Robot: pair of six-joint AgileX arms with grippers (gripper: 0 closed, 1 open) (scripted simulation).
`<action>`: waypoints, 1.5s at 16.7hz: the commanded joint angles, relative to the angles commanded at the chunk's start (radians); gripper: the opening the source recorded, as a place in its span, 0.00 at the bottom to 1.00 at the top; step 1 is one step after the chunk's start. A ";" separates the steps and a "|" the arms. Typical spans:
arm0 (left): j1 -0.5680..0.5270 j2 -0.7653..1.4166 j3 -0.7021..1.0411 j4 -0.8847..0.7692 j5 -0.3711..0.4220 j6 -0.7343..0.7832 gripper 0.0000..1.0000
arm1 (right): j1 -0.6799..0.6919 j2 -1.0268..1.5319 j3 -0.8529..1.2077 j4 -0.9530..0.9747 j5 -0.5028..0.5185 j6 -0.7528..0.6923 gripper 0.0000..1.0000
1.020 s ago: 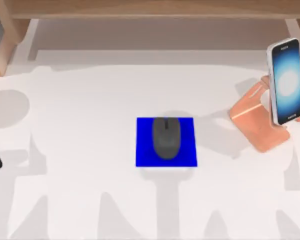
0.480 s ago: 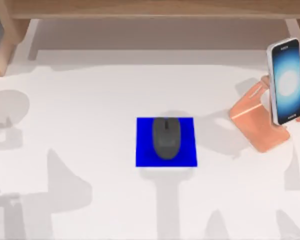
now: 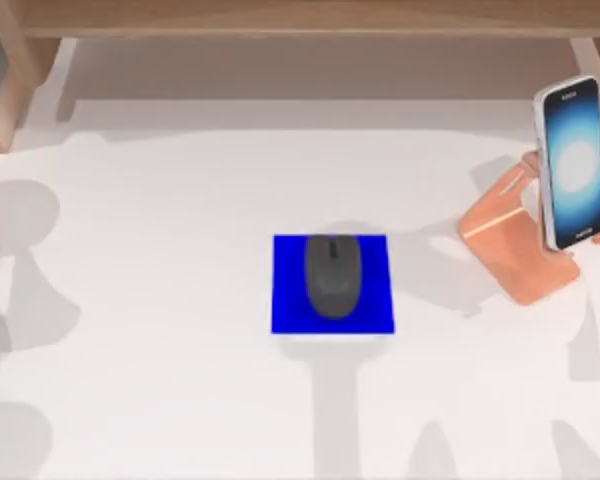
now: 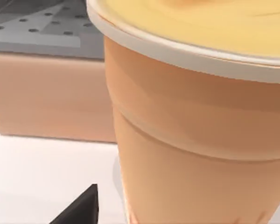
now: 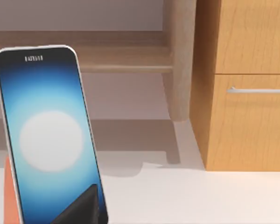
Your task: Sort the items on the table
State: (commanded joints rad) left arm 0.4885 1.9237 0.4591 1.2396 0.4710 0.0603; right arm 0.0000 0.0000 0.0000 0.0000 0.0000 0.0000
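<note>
Mouse (image 3: 332, 276) on pad (image 3: 284, 312)

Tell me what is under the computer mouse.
The computer mouse lies on a blue square pad, which rests flat on the white table. The pad's middle is covered by the mouse, so anything there cannot be seen.

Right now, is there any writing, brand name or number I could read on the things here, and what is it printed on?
Smartphone: a short line of small white letters at the top of its screen, too blurred to read; another tiny mark near the screen's lower edge in the top view, also unreadable.
Mouse: no writing.
Blue pad: no writing.
Copper-pink stand: no writing.
Orange cup: no writing.
Wooden drawer front: no writing.
</note>
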 joint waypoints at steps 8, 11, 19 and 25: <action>0.007 0.153 0.095 0.160 0.071 0.002 1.00 | 0.000 0.000 0.000 0.000 0.000 0.000 1.00; 0.003 0.152 0.095 0.156 0.068 0.002 1.00 | 0.000 0.000 0.000 0.000 0.000 0.000 1.00; -0.041 0.209 0.207 0.109 0.024 -0.005 1.00 | 0.000 0.000 0.000 0.000 0.000 0.000 1.00; -0.041 0.209 0.207 0.109 0.024 -0.005 0.70 | 0.000 0.000 0.000 0.000 0.000 0.000 1.00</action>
State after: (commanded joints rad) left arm 0.4476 2.1332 0.6661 1.3484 0.4952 0.0556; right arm 0.0000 0.0000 0.0000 0.0000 0.0000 0.0000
